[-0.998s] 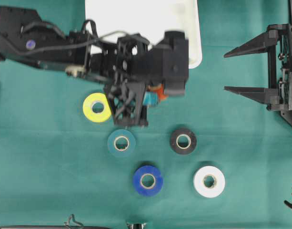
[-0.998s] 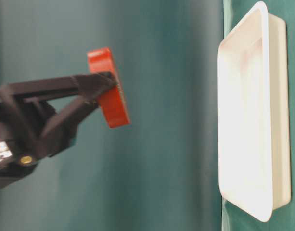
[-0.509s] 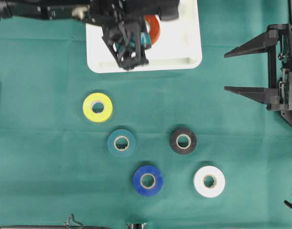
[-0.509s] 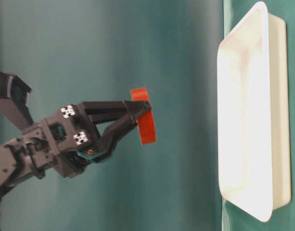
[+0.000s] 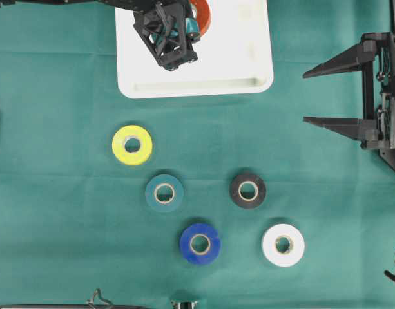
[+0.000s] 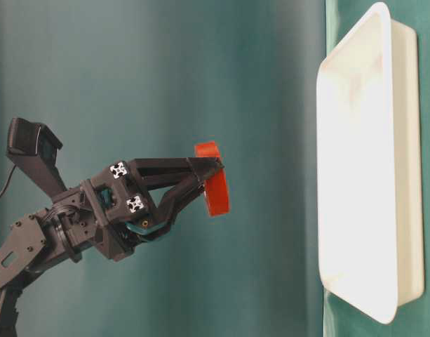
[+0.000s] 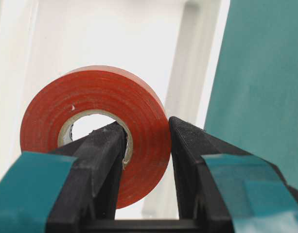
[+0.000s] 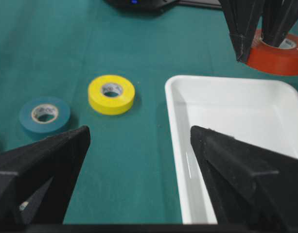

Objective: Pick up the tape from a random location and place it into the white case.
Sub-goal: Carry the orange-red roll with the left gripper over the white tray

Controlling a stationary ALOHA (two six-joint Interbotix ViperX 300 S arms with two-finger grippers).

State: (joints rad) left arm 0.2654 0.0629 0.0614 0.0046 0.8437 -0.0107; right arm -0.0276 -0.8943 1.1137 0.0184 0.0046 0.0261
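The red tape (image 5: pixel 202 14) hangs in the air over the white case (image 5: pixel 197 87), clear of its floor as the table-level view shows. My left gripper (image 5: pixel 192 22) is shut on the tape (image 7: pixel 90 92): one finger goes through the core, the other presses on the outer rim. From table level, a gap separates the tape (image 6: pixel 216 193) and my left gripper (image 6: pixel 213 168) from the case (image 6: pixel 390 140). My right gripper (image 5: pixel 307 96) stands wide open at the right edge with nothing between its fingers, facing the case (image 8: pixel 236 111) and the held tape (image 8: pixel 280 58).
Several other tape rolls lie flat on the green cloth in front of the case: yellow (image 5: pixel 132 145), teal (image 5: pixel 164 192), black (image 5: pixel 248 189), blue (image 5: pixel 200 243) and white (image 5: pixel 283 244). The yellow (image 8: pixel 111 93) and teal (image 8: pixel 44 114) rolls also show in the right wrist view.
My left gripper has carried the red tape from above the cloth beside the yellow roll to over the white case, then a little farther back. The right arm has not moved.
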